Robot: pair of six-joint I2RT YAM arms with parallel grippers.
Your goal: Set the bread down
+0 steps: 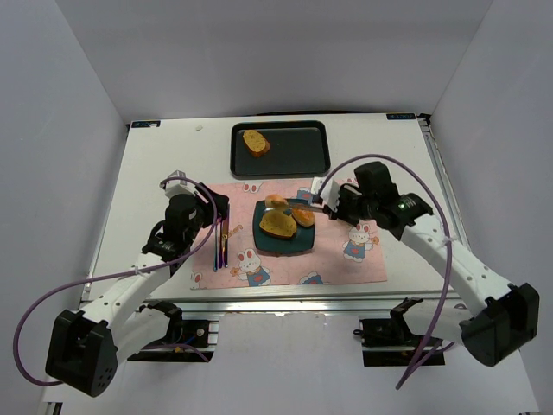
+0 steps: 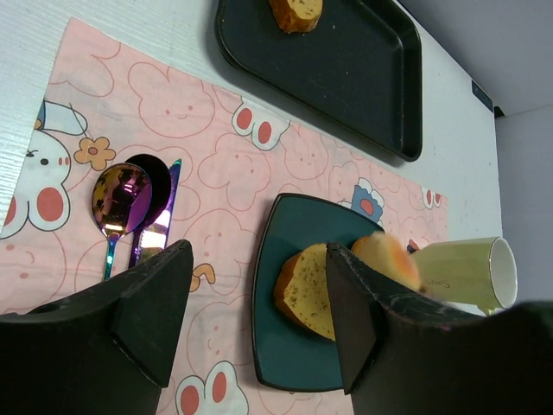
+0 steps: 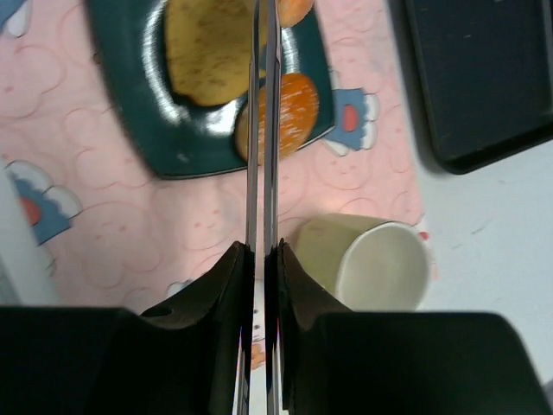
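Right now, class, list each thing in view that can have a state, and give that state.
left gripper, open and empty.
right gripper, shut on tongs.
cup, lying on its side, empty.
tray, holding one bread piece.
plate, holding bread slices.

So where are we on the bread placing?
Done: several pieces sit on the teal plate. In hand: the right gripper is shut on tongs, tips gripping a small round bread piece above that plate. To do: one bread piece on the black tray. The left gripper hangs open over the pink mat, holding nothing.
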